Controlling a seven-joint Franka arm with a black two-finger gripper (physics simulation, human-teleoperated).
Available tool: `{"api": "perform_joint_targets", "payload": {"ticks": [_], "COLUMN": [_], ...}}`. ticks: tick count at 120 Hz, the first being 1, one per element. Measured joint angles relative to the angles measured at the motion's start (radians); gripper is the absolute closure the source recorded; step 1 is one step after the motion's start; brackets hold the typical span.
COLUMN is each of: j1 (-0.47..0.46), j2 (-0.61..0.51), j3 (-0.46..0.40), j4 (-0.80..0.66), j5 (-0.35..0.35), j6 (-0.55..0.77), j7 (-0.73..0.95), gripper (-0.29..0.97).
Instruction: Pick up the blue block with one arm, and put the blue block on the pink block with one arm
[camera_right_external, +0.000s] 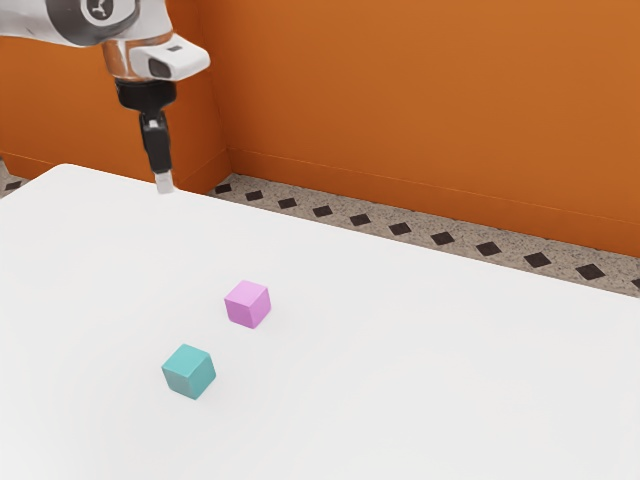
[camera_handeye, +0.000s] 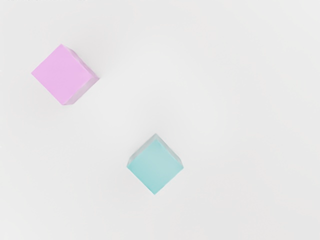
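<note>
Orange walls (camera_right_external: 420, 90) meet in a corner behind the workspace, and a speckled floor (camera_right_external: 450, 235) with a row of black diamond tiles runs along their base. A white table (camera_right_external: 420, 350) occupies the foreground. At the exterior view's left, the Franka arm (camera_right_external: 95, 20) enters from the upper left corner. Its white wrist housing sits above a black hand that points straight down. The gripper (camera_right_external: 163, 182) hangs over the far left part of the table, near the table's back edge, raised off the surface and well apart from both blocks. It is seen edge-on, so whether it is open or closed cannot be determined. Left of the exterior view's centre and nearer the camera, the blue block (camera_right_external: 189, 370), teal in shade, rests flat on the table. The pink block (camera_right_external: 247, 303) stands near it, further toward the exterior view's right and closer to the wall. The two blocks do not touch, and a strip of bare table separates them. Of the two, the pink block lies closer to the gripper's side of the table. In the wrist view, the blue block (camera_handeye: 155, 165) and the pink block (camera_handeye: 65, 75) are seen from above. Both sit flat on the white surface with their corners turned diagonally to the camera, and they are clearly apart.
</note>
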Motion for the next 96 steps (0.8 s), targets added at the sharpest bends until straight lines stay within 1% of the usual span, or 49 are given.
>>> {"api": "perform_joint_targets", "payload": {"ticks": [16, 24, 29, 34, 38, 41, 47, 64, 79, 87, 96], "j1": [0.015, 0.010, 0.002, -0.003, -0.001, 0.000, 0.006, 0.056, 0.067, 0.068, 0.070], "j2": [0.002, -0.056, -0.119, -0.184, -0.213, -0.222, -0.224, -0.200, -0.171, -0.137, -0.100], "j3": [0.000, -0.001, -0.005, -0.009, -0.010, -0.010, -0.006, -0.006, -0.006, -0.006, -0.005], "j4": [-0.004, -0.077, -0.163, -0.295, -0.403, -0.457, -0.510, -0.581, -0.723, -0.751, -0.760], "j5": [-0.002, -0.003, 0.001, 0.004, 0.006, 0.007, 0.008, 0.011, 0.011, 0.006, 0.003], "j6": [0.020, 0.026, 0.036, 0.072, 0.121, 0.158, 0.216, 0.334, 0.521, 0.602, 0.664], "j7": [0.059, 0.078, 0.090, 0.112, 0.140, 0.164, 0.209, 0.328, 0.453, 0.511, 0.570], "gripper": [0.00, 0.00, 0.00, 0.00, 0.00, 0.00, 0.00, 0.00, 0.00, 0.00, 0.00]}}
